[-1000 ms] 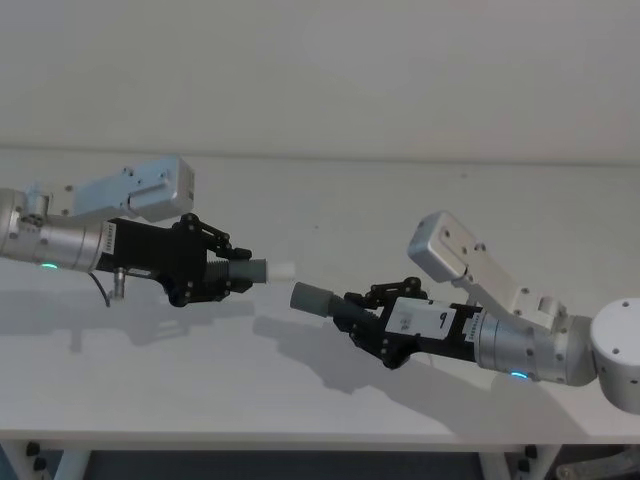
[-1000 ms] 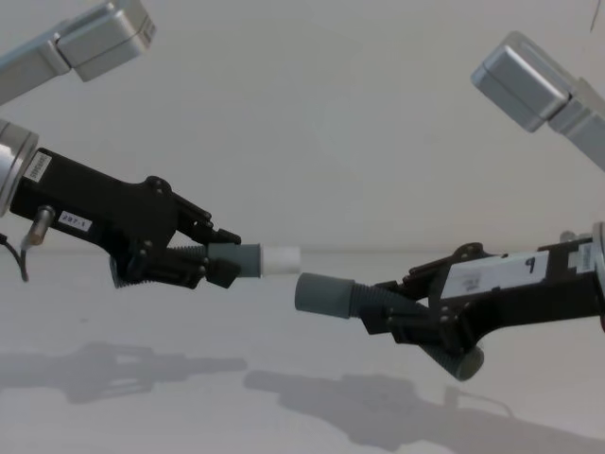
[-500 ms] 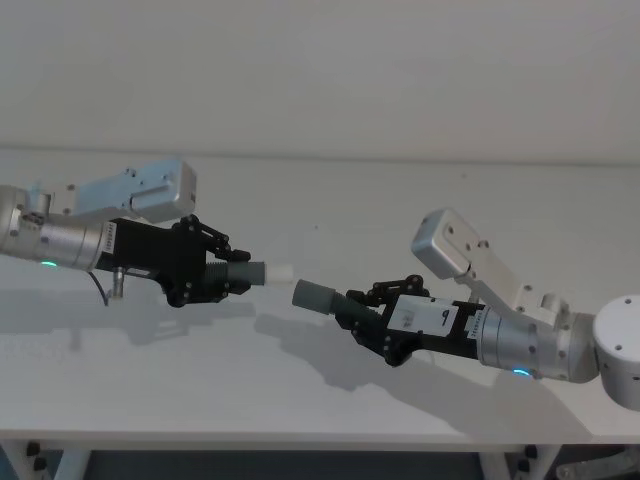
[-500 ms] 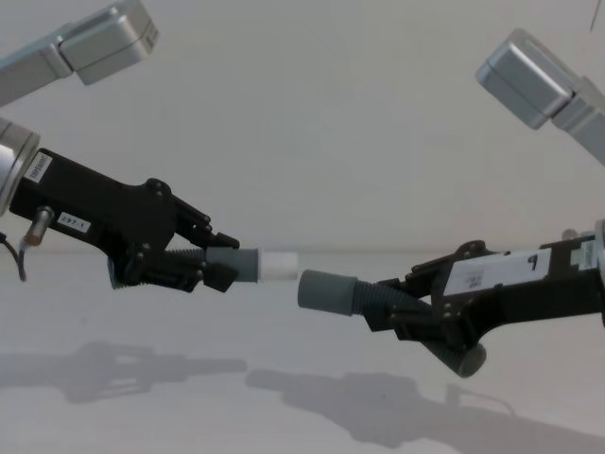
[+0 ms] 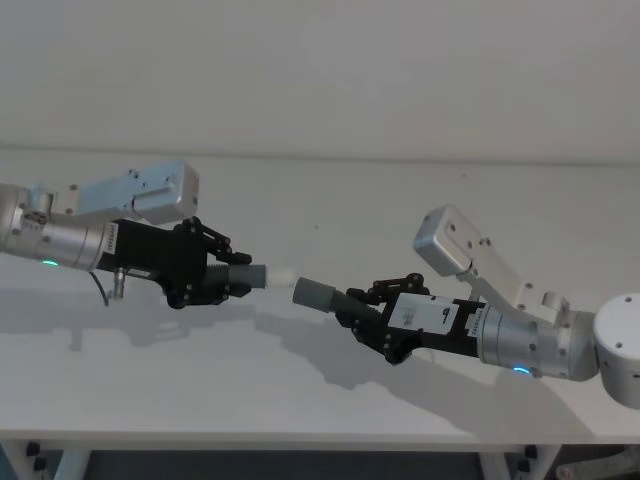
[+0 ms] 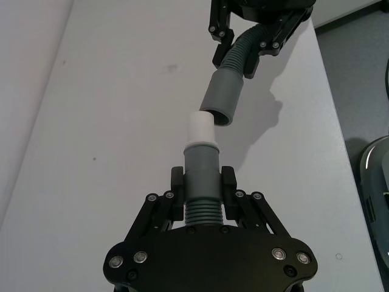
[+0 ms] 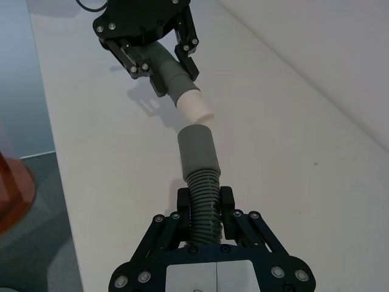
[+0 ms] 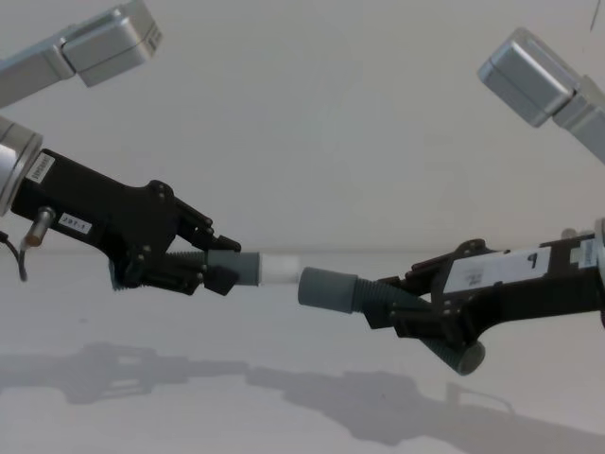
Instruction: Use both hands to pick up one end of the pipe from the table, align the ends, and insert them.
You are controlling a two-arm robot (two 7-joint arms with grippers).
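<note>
1. While both pipe pieces hang above the tabletop (image 5: pixel 300 400), the white tip (image 8: pixel 280 269) sits just before the grey cuff (image 8: pixel 326 288), not inserted.
2. Left end effector (image 6: pixel 202 201) is clamped on the white-tipped piece's (image 5: pixel 252 277) smooth grey section.
3. Right end effector (image 7: pixel 205 210) is clamped on the cuffed piece's (image 7: pixel 201 176) ribs.
4. A white label on the right end effector reads "9"; the left one's small label is partly legible, ending "-1".
</note>
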